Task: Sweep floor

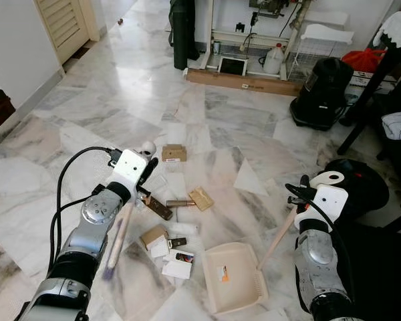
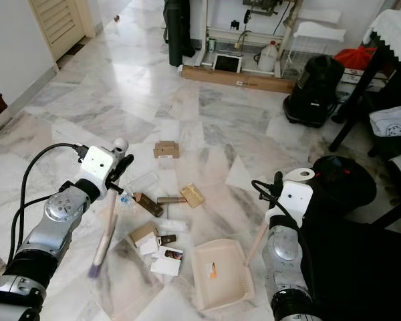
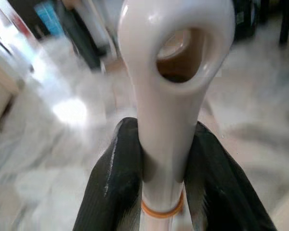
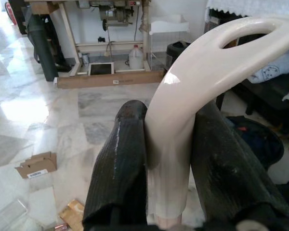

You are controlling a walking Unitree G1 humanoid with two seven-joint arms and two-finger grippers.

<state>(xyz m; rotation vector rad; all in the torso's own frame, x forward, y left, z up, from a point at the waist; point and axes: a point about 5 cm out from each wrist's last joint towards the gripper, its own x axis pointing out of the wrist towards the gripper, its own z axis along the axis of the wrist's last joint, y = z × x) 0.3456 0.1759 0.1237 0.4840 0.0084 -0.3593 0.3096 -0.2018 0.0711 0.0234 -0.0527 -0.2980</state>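
My left gripper (image 1: 144, 175) is shut on a cream brush handle (image 3: 169, 72). The brush (image 1: 119, 235) slants down to purple bristles on the marble floor, left of the litter. That litter is several bits of cardboard, a brown tube (image 1: 180, 203), a gold box (image 1: 201, 198) and paper cards (image 1: 177, 268). A small cardboard box (image 1: 174, 153) lies farther off. My right gripper (image 1: 301, 194) is shut on the curved cream handle (image 4: 192, 82) of a dustpan (image 1: 217, 262). The pan rests flat on the floor, right of the litter, mouth towards it.
A black vacuum cleaner (image 1: 321, 83) stands at the far right beside a dark table leg (image 1: 367, 100). A long cardboard box (image 1: 244, 81), a white jug (image 1: 274, 60) and a sewing-machine stand line the back wall. A black round object (image 1: 361, 184) sits close to my right arm.
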